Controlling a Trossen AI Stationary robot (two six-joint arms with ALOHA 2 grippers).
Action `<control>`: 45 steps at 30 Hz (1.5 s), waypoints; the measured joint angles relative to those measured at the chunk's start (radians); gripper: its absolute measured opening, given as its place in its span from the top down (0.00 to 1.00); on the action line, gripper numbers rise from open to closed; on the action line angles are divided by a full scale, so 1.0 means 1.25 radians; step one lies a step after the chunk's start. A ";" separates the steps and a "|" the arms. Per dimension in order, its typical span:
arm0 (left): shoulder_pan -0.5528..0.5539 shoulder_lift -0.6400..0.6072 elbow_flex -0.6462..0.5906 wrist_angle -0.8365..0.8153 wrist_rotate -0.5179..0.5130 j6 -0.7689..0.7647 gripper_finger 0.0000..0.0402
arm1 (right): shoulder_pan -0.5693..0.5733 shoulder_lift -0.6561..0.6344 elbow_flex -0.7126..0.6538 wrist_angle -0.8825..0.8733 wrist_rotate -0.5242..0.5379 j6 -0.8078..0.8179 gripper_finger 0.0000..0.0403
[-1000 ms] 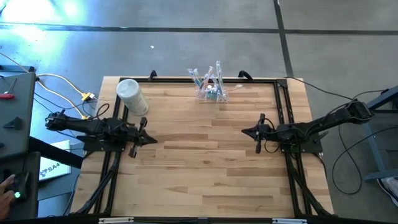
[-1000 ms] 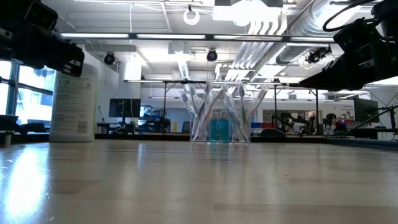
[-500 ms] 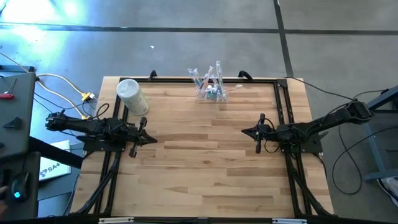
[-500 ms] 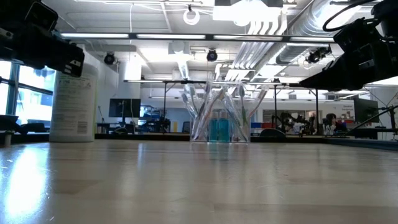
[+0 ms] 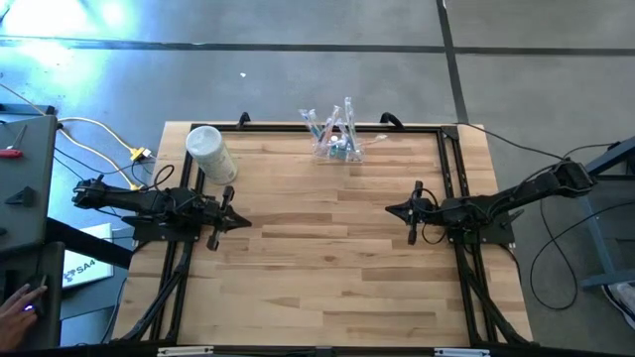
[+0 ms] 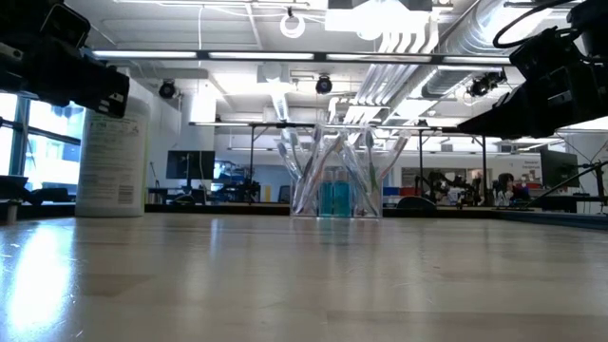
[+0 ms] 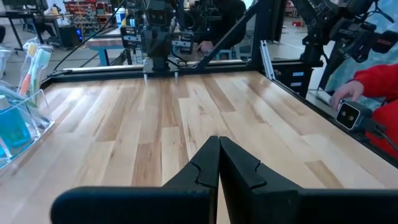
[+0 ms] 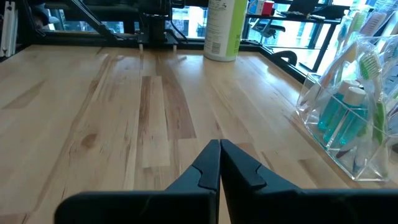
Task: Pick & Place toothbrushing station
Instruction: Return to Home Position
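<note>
Light wooden planks make up the worktop [image 5: 317, 268]. Two dark robot arms lie low over it, the left arm [image 5: 149, 203] on one side and the right arm [image 5: 501, 206] on the other. The left gripper [image 5: 241, 221] points toward the middle, and its fingers are pressed together with nothing between them. The right gripper [image 5: 392, 210] faces it, with its fingers closed the same way and holding nothing.

One toothbrushing station [image 5: 335, 147], a small clear plastic holder, stands upright at the middle of the far edge, well apart from both grippers. Thin pastel toothbrushes [image 5: 319, 121] lean out of it, too bunched to count. Two blue bottles [image 8: 346, 112] with white caps sit inside. One tall white round canister [image 5: 210, 154] stands near the far left corner. A person's hand [image 7: 346, 94] with a red sleeve [image 7: 379, 74] shows beyond the worktop.
</note>
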 joint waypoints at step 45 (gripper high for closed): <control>0.000 0.000 0.000 0.009 -0.061 0.000 0.99 | 0.000 0.000 0.000 0.000 0.000 0.000 1.00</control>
